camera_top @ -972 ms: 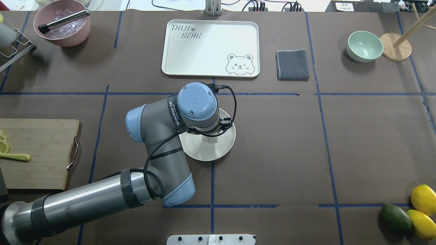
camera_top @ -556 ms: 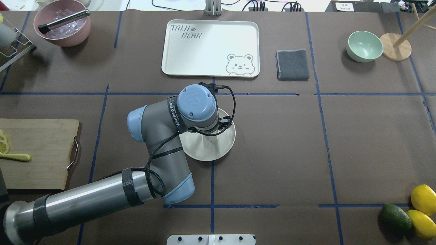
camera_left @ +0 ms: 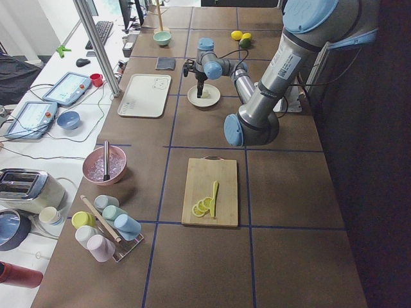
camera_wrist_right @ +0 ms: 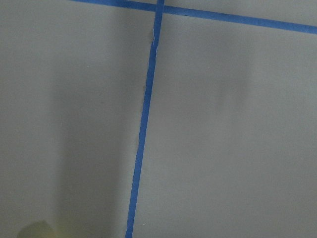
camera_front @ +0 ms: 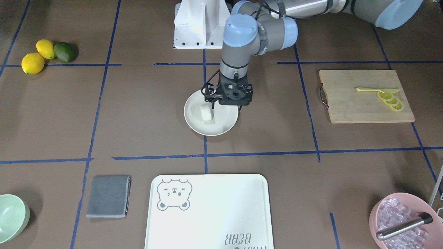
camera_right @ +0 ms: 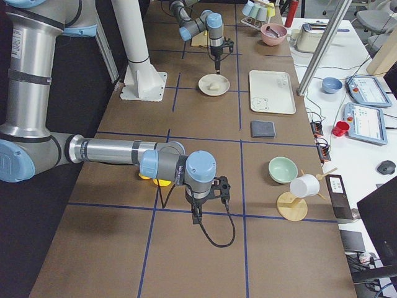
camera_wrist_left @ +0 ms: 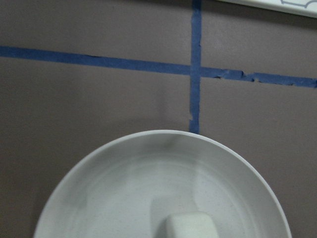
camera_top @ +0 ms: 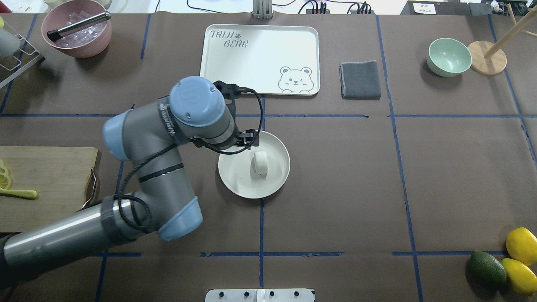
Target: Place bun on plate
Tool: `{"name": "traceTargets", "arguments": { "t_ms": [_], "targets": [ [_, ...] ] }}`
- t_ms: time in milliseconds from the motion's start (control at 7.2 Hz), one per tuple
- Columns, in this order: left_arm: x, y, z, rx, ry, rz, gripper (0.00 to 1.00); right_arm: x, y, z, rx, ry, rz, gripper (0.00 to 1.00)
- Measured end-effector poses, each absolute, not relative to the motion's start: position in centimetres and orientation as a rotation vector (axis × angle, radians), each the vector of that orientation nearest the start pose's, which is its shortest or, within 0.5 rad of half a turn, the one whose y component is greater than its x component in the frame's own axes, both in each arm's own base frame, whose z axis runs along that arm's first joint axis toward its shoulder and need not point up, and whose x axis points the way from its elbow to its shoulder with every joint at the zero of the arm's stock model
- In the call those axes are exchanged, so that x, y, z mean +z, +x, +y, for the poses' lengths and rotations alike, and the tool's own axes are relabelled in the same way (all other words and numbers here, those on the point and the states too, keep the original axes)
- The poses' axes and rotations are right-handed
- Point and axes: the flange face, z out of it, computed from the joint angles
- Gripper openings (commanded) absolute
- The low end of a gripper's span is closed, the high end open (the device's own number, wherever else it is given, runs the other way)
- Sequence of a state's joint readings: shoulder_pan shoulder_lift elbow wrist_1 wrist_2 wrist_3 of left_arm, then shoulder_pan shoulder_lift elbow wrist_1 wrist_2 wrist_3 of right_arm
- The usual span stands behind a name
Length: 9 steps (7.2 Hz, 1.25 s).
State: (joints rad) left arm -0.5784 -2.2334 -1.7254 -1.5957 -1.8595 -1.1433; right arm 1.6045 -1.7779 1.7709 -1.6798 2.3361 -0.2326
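With the bun (camera_top: 259, 163) lying in the middle of the plate (camera_top: 235, 180) and my left gripper (camera_front: 226, 104) spread empty just beside it, I fear a low sideways exit could knock the bun off.

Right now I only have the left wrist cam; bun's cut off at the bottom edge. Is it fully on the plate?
Observer: Yes. Overhead, the whole bun lies inside the plate rim, near the middle.
Operator: End effector clear of it?
Observer: Front view: the left end effector is open, raised, to the robot's left of the bun, not touching.
Operator: Right arm?
Observer: The right end effector hangs by the lemons, far from the plate.
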Motion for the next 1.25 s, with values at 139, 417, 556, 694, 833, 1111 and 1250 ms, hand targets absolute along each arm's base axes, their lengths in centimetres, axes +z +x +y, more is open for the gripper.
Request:
{"name": "traceTargets", "arguments": {
  "t_ms": [139,417,556,694,833,1111,1250],
  "targets": [
    [22.5,43.3,-45.3,0.049,0.182,0.843,0.99,66.4,7.8,-39.3,-0.145,-0.007,-0.773,1.0],
    [28.7,29.6,-46.7,0.175,0.2,0.801,0.99,66.4,7.8,-39.3,-0.145,-0.008,-0.773,1.0],
    [32.8,23.0,-47.7,0.234,0.202,0.783,0.99,66.4,7.8,-39.3,-0.145,-0.008,-0.773,1.0],
    [37.7,16.4,-48.4,0.28,0.193,0.777,0.99,66.4,7.8,-39.3,-0.146,-0.008,-0.773,1.0],
    [43.2,10.1,-48.7,0.304,0.173,0.793,0.99,66.5,7.8,-39.3,-0.146,-0.008,-0.773,1.0],
    [54.0,-0.3,-48.1,0.29,0.141,0.825,1.0,66.5,7.8,-39.3,-0.146,-0.009,-0.773,1.0],
    [57.7,-3.3,-46.5,0.249,0.115,0.83,1.0,66.5,7.8,-39.3,-0.146,-0.009,-0.773,1.0]
  ]
}}
